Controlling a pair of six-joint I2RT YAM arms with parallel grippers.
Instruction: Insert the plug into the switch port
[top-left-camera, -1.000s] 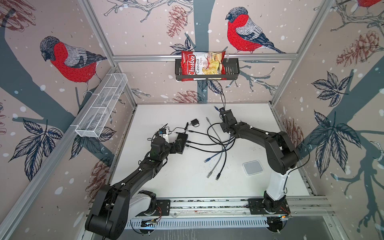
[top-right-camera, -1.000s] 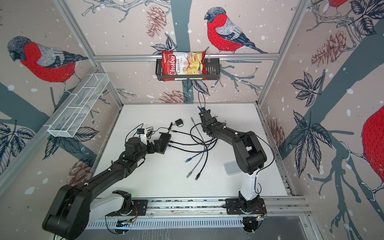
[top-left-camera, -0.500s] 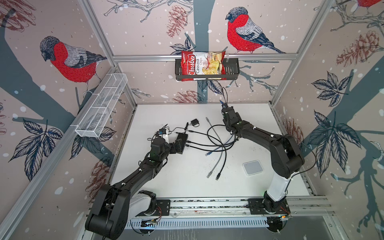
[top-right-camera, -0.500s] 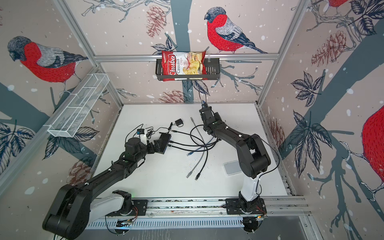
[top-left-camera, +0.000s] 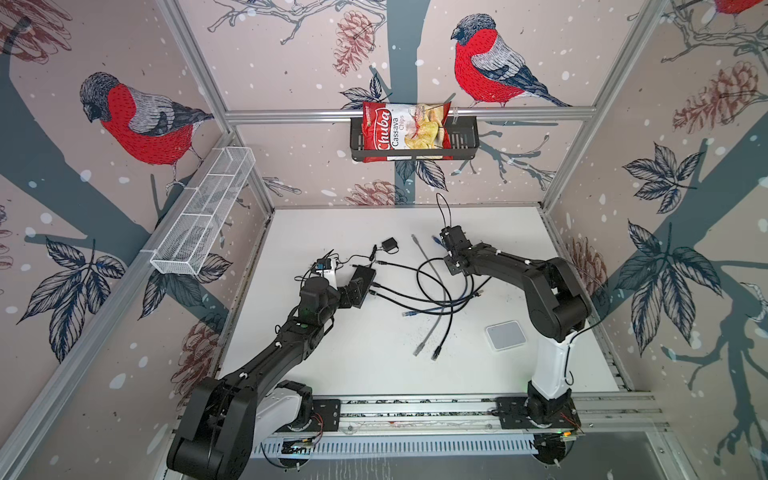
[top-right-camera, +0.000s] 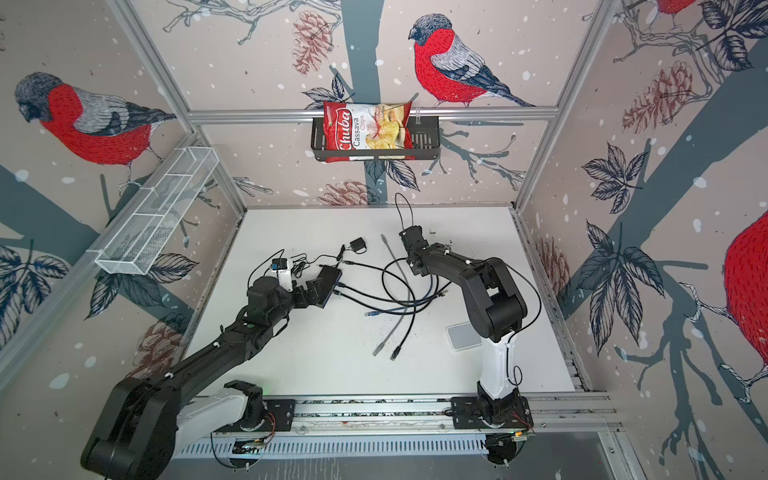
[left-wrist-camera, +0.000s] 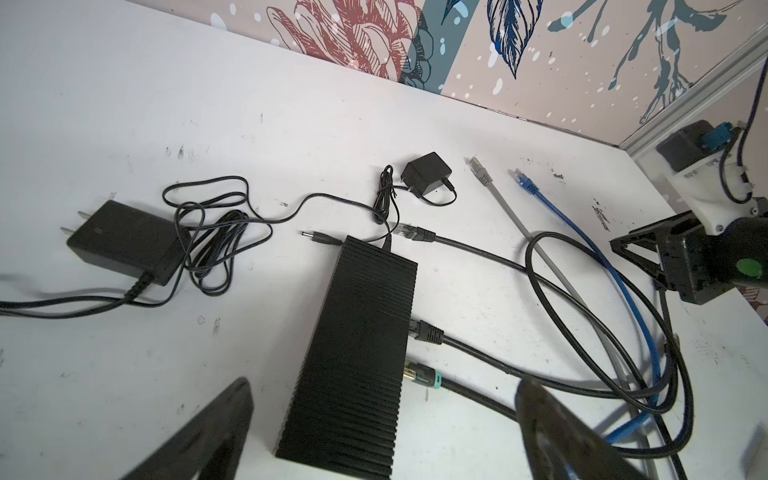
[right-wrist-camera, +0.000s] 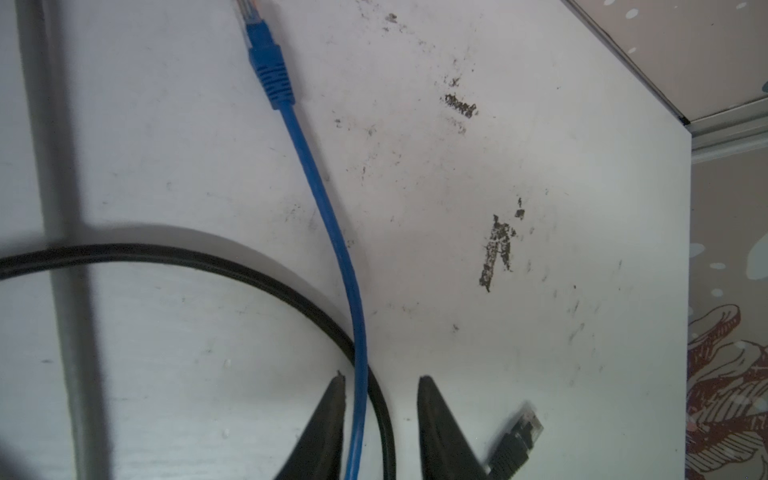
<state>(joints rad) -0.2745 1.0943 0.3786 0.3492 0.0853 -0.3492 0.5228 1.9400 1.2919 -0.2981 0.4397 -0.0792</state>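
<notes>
I saw the right gripper (right-wrist-camera: 380, 382) parted around the blue cable (right-wrist-camera: 320, 187), not pinching it. The left gripper (left-wrist-camera: 385, 382) stood spread wide astride the switch (left-wrist-camera: 357, 332).

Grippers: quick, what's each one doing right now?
Left gripper: open, straddling the black switch, not gripping it.
Right gripper: open, blue cable loose between its jaws.

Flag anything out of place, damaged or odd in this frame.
Dark, flaky scuff patches mar the white table beside the blue cable, like worn coating or grime. That cable crosses a black cable in a loose tangle. Nothing else stands out.
</notes>
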